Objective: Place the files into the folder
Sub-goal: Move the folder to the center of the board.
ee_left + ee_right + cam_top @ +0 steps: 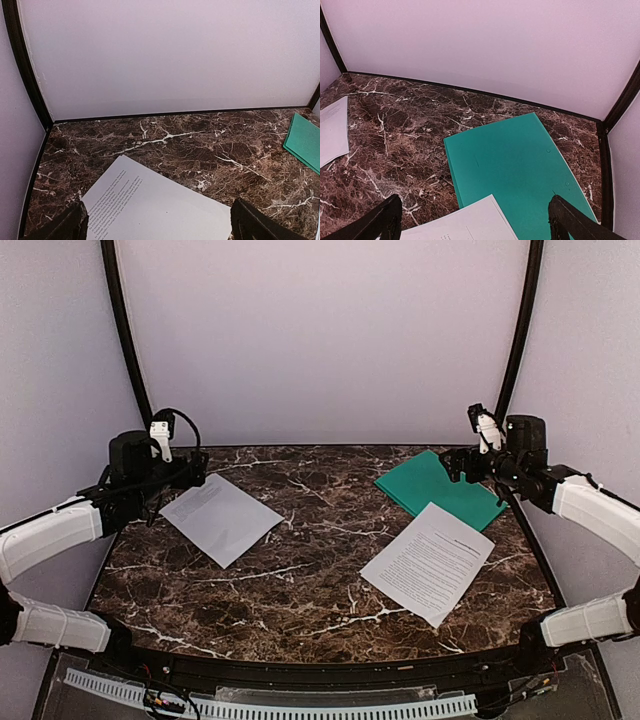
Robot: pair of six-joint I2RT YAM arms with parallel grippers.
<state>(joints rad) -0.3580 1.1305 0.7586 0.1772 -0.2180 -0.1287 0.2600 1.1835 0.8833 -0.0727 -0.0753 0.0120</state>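
The flat teal-green plastic folder (440,490) lies closed at the far right of the dark brown, white-veined marble table (310,590), one corner pointing toward the back wall. Just in front of it sits a white rectangular paper sheet with black print (430,562), and its far corner overlaps the folder's near edge. Well apart, over on the far left, the second white printed paper sheet (222,518) lies flat and skewed on the marble.

Out to the arms now. The right gripper (455,466) hangs above the folder's far right edge, black fingers (385,222) spread wide, nothing between them. The left gripper (190,478) hangs over the far-left edge of the second sheet, jaws wide apart too, and empty. Its fingertips don't touch the paper. Pale lilac walls (320,340) close in the table on three sides.
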